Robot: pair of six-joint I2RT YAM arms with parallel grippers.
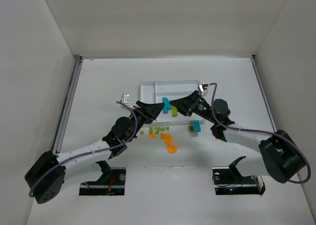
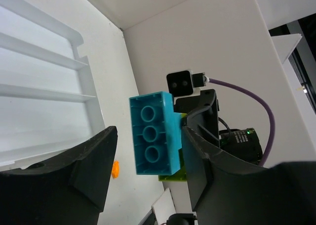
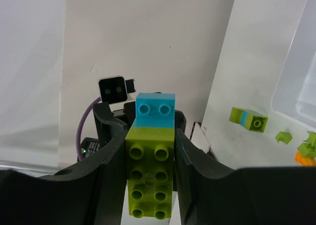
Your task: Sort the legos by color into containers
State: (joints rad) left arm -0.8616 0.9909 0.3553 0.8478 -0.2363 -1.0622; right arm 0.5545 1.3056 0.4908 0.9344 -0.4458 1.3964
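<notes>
Legos (image 1: 160,132) lie loose on the table at the tray's (image 1: 146,89) 6 o'clock. Just beyond, your right gripper (image 3: 143,120) clamps the lime green brick (image 3: 149,180). Your left gripper (image 2: 150,136) stands part open around the cyan brick (image 2: 153,136) stuck on its far end, with a gap at one finger. Pull now and the left may slip, leaving the colours joined, or the pair could drop. No writing is readable.
</notes>
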